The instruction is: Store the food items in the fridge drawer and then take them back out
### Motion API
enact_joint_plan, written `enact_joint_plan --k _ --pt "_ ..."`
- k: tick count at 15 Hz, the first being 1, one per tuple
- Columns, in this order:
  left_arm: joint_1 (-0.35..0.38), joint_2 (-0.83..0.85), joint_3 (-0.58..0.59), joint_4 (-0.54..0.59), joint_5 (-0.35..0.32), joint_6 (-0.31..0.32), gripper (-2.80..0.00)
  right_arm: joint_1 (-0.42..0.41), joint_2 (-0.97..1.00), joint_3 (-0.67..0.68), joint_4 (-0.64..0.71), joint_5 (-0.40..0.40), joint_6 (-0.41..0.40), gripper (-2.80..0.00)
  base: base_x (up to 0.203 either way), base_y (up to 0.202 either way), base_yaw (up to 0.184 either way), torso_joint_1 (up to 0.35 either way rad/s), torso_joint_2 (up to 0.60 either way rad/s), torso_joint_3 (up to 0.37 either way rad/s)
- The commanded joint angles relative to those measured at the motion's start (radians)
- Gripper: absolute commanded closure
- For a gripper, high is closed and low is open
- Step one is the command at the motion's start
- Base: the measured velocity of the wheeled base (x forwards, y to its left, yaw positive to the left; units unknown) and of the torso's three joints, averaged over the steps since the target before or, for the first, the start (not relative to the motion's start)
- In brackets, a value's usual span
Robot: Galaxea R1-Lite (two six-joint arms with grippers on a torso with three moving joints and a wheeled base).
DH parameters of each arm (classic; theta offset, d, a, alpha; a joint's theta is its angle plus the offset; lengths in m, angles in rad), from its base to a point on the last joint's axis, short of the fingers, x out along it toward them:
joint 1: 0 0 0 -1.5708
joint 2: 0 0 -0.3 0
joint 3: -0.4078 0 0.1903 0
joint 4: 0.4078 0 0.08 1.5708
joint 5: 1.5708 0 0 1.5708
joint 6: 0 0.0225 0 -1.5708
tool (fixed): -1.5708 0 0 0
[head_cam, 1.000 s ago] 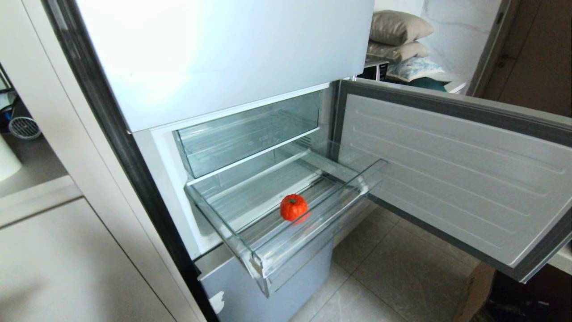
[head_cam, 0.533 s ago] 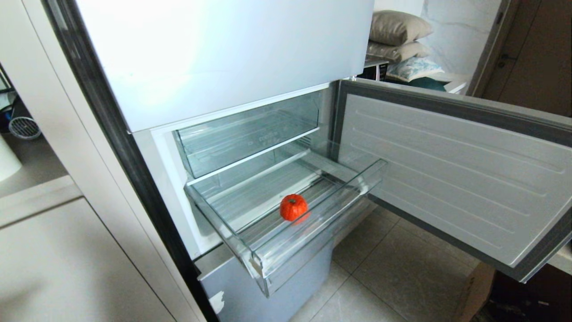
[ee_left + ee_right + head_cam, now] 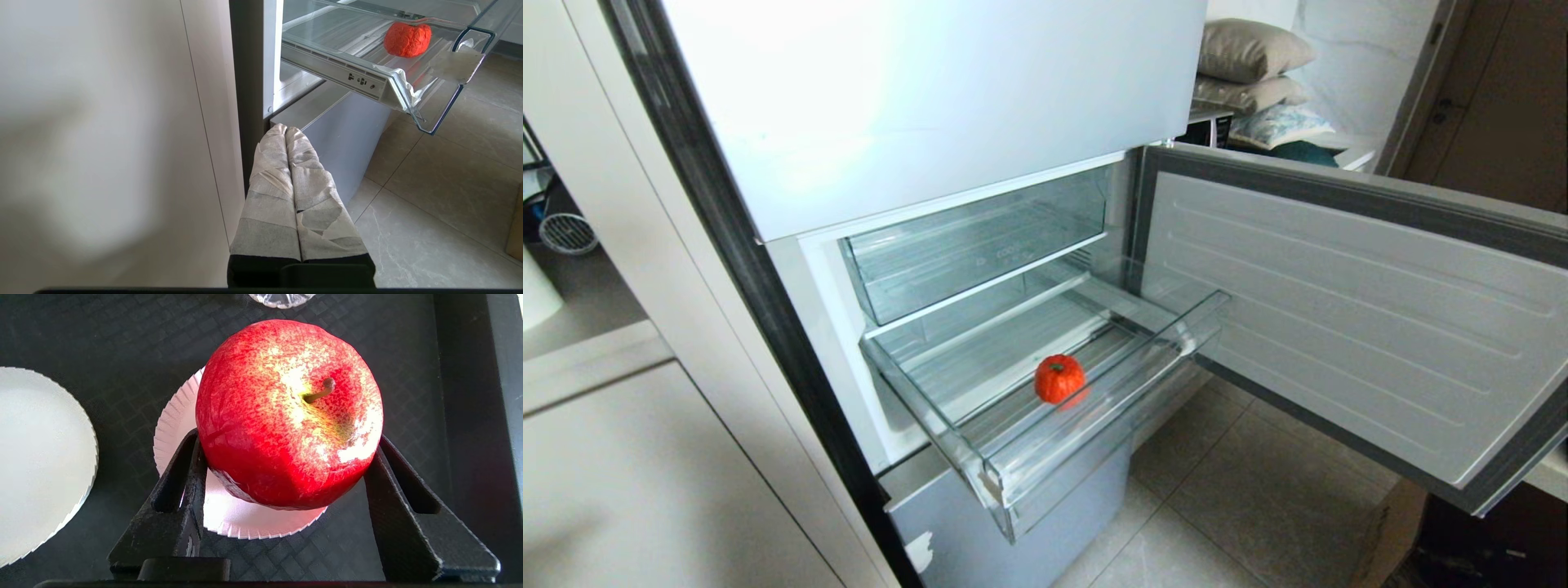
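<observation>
Your right gripper (image 3: 286,465) clamps the red apple (image 3: 288,416) over a paper plate (image 3: 229,514). Left gripper (image 3: 286,132) (parked) is pressed closed, empty. The pumpkin (image 3: 1059,378) sits in the fridge drawer (image 3: 1094,425).

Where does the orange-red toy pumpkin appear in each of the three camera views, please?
Head view: the pumpkin sits in the pulled-out clear fridge drawer, near the front lip, around the picture's centre.
Left wrist view: the pumpkin is at the upper right, seen through the drawer's clear wall.
Right wrist view: not in it; only a red apple over a paper plate.
Shared landmark: the drawer's thick front lip, in the head and left wrist views.
</observation>
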State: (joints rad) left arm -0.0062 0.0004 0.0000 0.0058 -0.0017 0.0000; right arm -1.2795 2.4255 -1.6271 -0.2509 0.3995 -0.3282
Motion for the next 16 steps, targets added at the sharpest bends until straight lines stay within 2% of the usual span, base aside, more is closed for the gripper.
enact_joint_plan --k 1,7,8,16 --pt "0.0 0.0 0.0 0.0 0.0 0.0 0.0 0.0 -0.012 0.004 0.01 0.004 -0.002 0.0 0.0 0.0 0.0 0.0 0.0 0.0" --pt "0.0 0.0 0.0 0.0 0.0 0.0 0.0 -0.001 -0.014 0.005 0.012 0.002 -0.004 0.0 0.0 0.0 0.0 0.0 0.0 0.0" --pt "0.0 0.0 0.0 0.0 0.0 0.0 0.0 -0.001 -0.013 0.003 0.01 0.002 -0.003 -2.8 0.0 0.0 0.0 0.0 0.0 0.0" --pt "0.0 0.0 0.0 0.0 0.0 0.0 0.0 -0.001 -0.012 -0.022 0.009 0.004 -0.005 -2.8 0.0 0.0 0.0 0.0 0.0 0.0"
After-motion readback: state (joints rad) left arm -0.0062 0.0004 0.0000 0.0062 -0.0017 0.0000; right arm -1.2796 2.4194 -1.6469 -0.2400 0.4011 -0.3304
